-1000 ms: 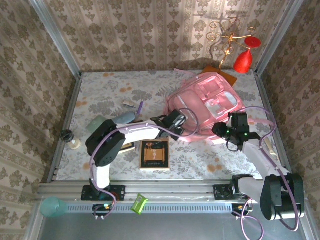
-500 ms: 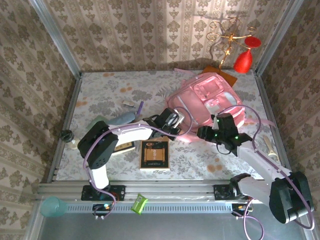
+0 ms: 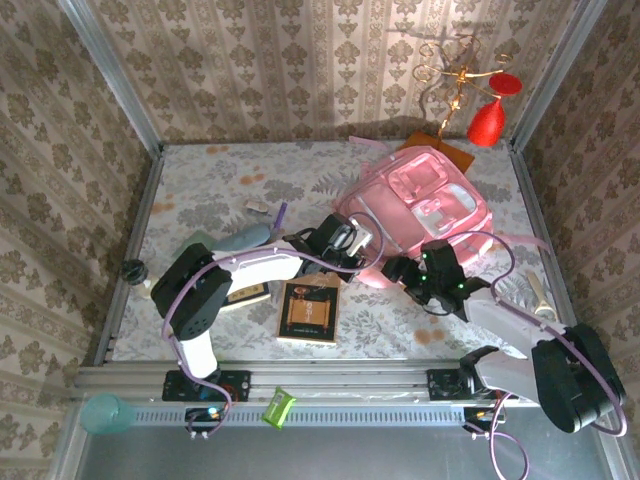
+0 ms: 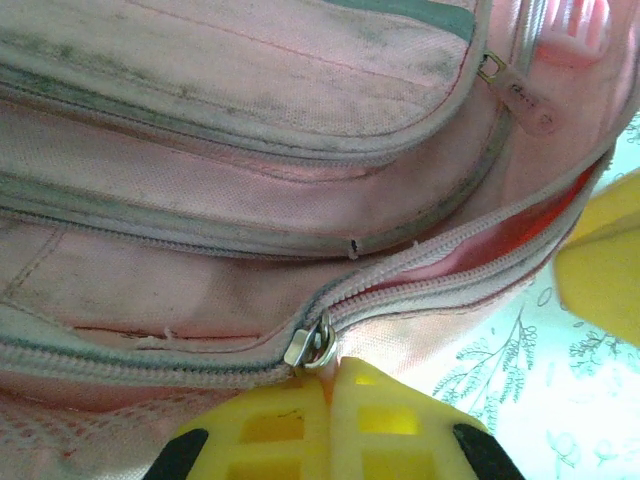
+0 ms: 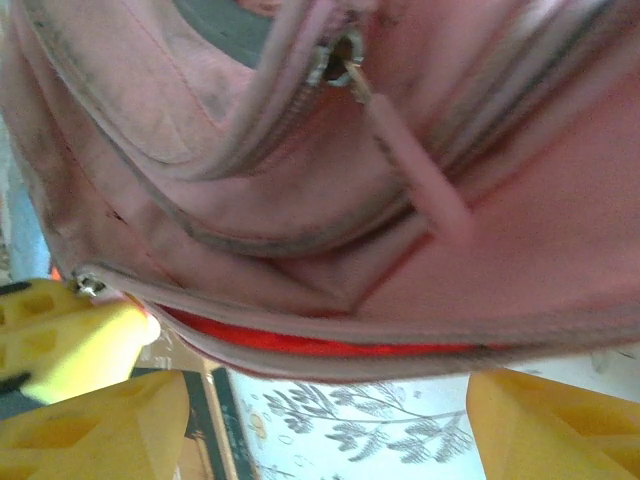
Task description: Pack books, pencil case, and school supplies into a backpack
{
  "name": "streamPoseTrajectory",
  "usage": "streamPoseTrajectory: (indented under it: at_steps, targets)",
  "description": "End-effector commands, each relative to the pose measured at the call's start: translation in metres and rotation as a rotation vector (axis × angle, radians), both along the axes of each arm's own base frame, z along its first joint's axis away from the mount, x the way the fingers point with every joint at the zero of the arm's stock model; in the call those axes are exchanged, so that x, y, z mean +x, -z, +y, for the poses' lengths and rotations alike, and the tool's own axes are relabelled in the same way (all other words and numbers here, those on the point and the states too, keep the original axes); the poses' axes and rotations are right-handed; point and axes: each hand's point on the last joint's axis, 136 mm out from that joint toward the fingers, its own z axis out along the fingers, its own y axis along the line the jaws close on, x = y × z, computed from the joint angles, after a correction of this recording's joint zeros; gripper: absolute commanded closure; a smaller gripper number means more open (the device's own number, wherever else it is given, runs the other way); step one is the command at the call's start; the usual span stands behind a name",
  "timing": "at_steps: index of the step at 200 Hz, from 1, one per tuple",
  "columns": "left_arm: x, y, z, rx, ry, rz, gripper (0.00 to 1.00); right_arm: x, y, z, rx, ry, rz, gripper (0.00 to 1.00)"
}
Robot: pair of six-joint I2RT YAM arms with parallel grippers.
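The pink backpack (image 3: pixel 420 205) lies at the back right, its main zip partly open on a red lining (image 5: pixel 330 345). My left gripper (image 3: pixel 352 243) is shut on the zip pull (image 4: pixel 325 368) beside the metal slider (image 4: pixel 308 348) at the bag's near-left edge. My right gripper (image 3: pixel 400 268) stands open just in front of the zip mouth, yellow fingers (image 5: pixel 90 425) spread with only tablecloth between them. A brown book (image 3: pixel 308 310) lies near the front. A darker book (image 3: pixel 247 295) sits partly under the left arm. A purple pen (image 3: pixel 280 213) and a pale blue pouch (image 3: pixel 245 237), likely the pencil case, lie left.
A gold stand with red ornaments (image 3: pixel 488 115) and its orange base (image 3: pixel 440 150) stand behind the backpack. A small white item (image 3: pixel 258 207) lies by the pen. A teal cup (image 3: pixel 100 412) and a green item (image 3: pixel 278 408) sit on the front rail. Metal frame posts bound the table.
My right gripper has swung left to the backpack's near edge and opened wider. My left gripper stays shut on the zip pull, and the backpack has shifted slightly.
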Motion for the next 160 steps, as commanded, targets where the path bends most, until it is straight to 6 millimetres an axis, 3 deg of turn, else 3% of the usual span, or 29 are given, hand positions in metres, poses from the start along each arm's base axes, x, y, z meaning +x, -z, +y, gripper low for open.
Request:
streamPoseTrajectory:
  at_steps: [1, 27, 76, 110, 160]
  targets:
    - [-0.008, -0.023, -0.009, -0.081, 0.043, -0.007, 1.0, 0.017, -0.001, -0.001, 0.025, 0.082, -0.032, 0.27]
    - [-0.009, -0.022, -0.004, -0.054, 0.068, -0.031, 1.0, 0.022, 0.009, -0.013, -0.031, 0.139, -0.037, 0.41]
    - [-0.001, -0.015, 0.014, 0.046, 0.1, -0.099, 1.0, 0.021, 0.01, -0.052, -0.142, 0.279, -0.092, 1.0]
    - [0.009, -0.011, 0.031, 0.135, 0.103, -0.166, 1.0, 0.012, 0.001, -0.084, -0.204, 0.383, -0.142, 1.0]
    - [0.032, -0.008, 0.062, 0.252, 0.047, -0.233, 1.0, 0.0, -0.007, -0.107, -0.263, 0.397, -0.163, 1.0]
